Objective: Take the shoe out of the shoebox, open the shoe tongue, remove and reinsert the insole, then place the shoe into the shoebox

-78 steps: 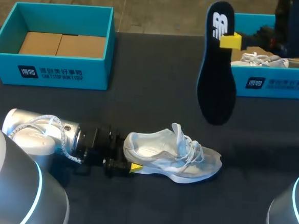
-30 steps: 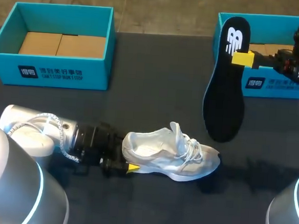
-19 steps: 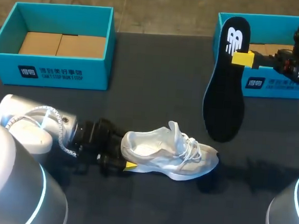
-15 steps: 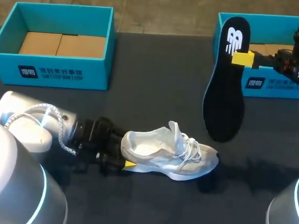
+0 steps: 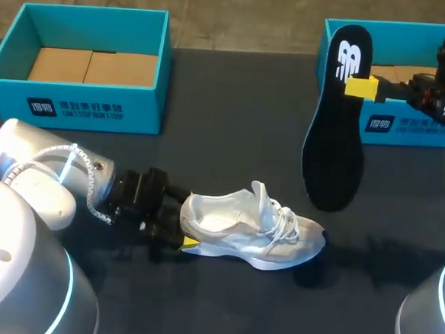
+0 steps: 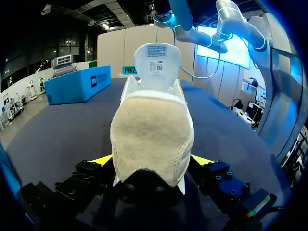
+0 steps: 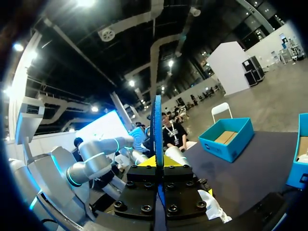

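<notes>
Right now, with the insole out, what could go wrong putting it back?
1. The right gripper pinches the insole near one end only; the long free end hangs and may buckle or snag entering the shoe.
2. The left gripper holds the shoe only at its heel, so pushing may pivot the toe.

The worktop [image 5: 234, 114] is covered in a dark, matte material that runs from edge to edge. At its far right corner stands an open-topped teal box [image 5: 439, 132] with white print on the wall facing the near edge. A strip of brown card [image 5: 397, 71] shows inside it, and the rest of its interior is hidden.
</notes>
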